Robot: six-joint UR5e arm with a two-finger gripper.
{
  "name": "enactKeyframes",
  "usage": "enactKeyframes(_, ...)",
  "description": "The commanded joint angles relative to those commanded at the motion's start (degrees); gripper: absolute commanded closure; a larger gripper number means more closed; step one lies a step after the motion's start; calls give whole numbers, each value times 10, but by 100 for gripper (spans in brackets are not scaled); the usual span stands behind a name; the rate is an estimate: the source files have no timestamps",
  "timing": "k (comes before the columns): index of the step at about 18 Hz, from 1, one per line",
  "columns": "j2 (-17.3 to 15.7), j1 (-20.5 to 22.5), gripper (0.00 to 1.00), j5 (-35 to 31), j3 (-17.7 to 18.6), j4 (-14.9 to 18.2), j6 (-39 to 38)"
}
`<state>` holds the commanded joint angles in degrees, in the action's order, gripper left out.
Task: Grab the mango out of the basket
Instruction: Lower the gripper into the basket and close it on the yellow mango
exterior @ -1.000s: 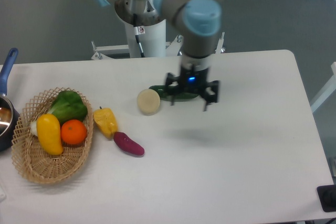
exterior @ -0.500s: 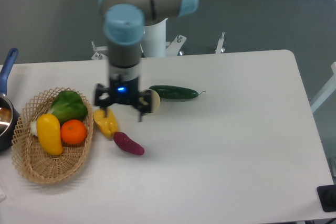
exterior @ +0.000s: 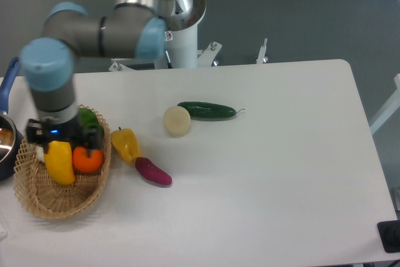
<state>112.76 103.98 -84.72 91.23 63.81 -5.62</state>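
Over the woven wicker basket (exterior: 37, 195), I'm seeing the fingers (exterior: 32, 136) spread apart above the smooth yellow mango (exterior: 59, 162), a round orange (exterior: 87, 160) crowding it.

Woven wicker basket (exterior: 44, 198), smooth glossy mango (exterior: 59, 162), matt white table (exterior: 269, 179).

We see the smooth yellow mango (exterior: 59, 162) lying lengthwise near the middle of the tan woven wicker basket (exterior: 55, 202), its upper end hidden.
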Motion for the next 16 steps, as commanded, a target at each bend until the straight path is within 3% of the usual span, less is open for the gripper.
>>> enactKeyframes(4, 17, -19, 0, -18, 0, 0, -15)
enactKeyframes(16, 16, -18, 0, -59, 5, 0, -34)
